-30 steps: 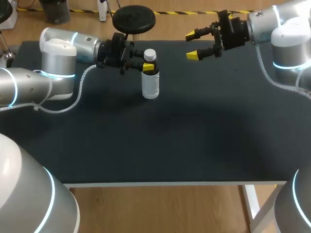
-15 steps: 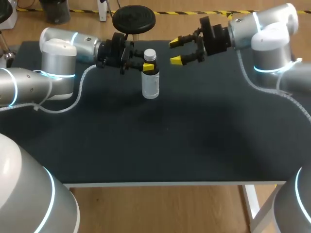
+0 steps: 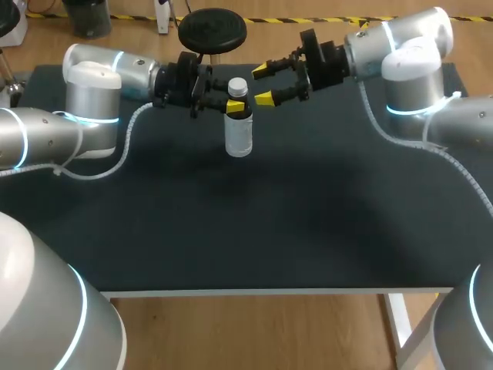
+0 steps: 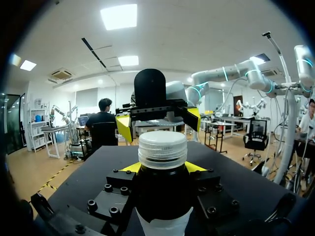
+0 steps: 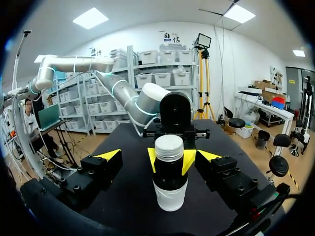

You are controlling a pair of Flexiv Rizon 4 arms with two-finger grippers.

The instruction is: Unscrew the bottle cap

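Right end effector [image 3: 263, 85], wide open, nearer the cap [image 3: 237, 86] than before; left end effector [image 3: 234, 105] clamped on bottle [image 3: 239, 137].

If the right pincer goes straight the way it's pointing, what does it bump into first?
Probably the white cap of the bottle, which sits straight ahead of the open right pincer. The left pincer grips the bottle just below the cap. Depth is unclear.

Cap [image 3: 237, 85] white; bottle [image 3: 239, 137] neck dark, body pale; left tool [image 3: 236, 105], right tool [image 3: 263, 85] yellow-tipped; table [image 3: 231, 231] black.
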